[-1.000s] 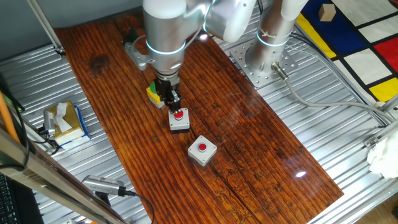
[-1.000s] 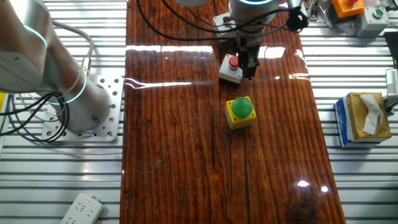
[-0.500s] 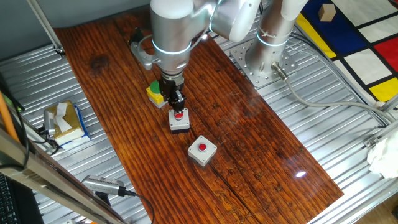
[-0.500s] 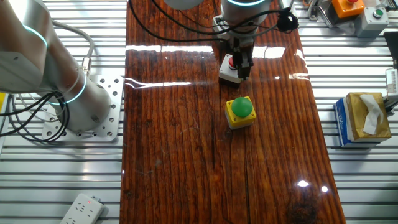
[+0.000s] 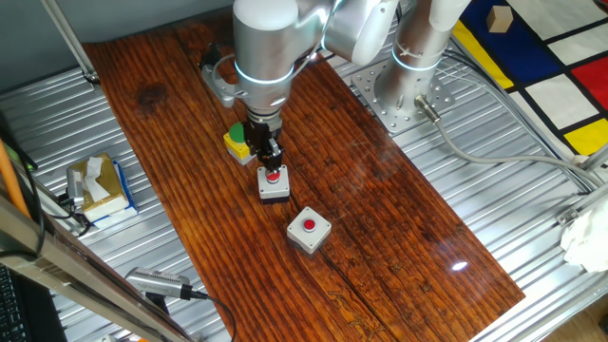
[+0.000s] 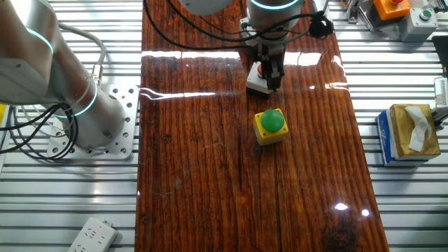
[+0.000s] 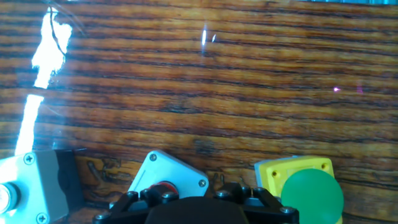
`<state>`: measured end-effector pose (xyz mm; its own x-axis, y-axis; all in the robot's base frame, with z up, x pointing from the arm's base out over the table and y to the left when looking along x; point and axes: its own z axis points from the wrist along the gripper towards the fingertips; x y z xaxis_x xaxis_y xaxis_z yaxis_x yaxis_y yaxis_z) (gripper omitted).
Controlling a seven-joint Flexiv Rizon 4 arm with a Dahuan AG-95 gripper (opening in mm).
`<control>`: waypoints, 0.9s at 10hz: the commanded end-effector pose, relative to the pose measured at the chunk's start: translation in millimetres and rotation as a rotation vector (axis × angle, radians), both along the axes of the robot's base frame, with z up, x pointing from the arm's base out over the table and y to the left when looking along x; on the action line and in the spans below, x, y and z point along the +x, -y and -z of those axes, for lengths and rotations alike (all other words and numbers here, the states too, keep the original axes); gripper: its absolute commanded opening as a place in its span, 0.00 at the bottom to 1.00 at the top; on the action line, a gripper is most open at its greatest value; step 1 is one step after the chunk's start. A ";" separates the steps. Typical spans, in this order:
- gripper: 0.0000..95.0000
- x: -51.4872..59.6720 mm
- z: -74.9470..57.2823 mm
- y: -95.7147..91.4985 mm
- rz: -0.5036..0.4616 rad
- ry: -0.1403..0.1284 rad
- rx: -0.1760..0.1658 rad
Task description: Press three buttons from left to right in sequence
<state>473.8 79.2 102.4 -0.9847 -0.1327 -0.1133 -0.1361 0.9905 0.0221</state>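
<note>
Dark striped wood counter [image 5: 380,190] sitting on ribbed metal, with the big silver arm [image 5: 261,57] reaching straight down over the middle of it. Its claw [image 5: 271,160] is right on top of the white-and-black box with the red cap [image 5: 274,181], tips at or just above the cap, and honestly I can't tell if the fingers are spread or pressed together. The yellow box with the green cap [image 5: 237,141] is at about 10 o'clock from that one, half hidden behind the claw, and the light grey box with the red cap [image 5: 309,229] sits at about 4 o'clock, so the three run in a diagonal line.
</note>
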 end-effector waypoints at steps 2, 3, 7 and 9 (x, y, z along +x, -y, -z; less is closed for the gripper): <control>0.60 1.2 4.3 0.1 -0.002 0.010 -0.002; 0.60 1.0 4.3 0.8 -0.005 0.012 -0.001; 0.60 0.5 7.2 3.0 -0.009 0.016 -0.002; 0.60 0.5 12.7 2.5 -0.011 0.028 0.001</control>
<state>474.7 76.0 91.8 -0.9787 -0.1451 -0.1454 -0.1488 0.9888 0.0147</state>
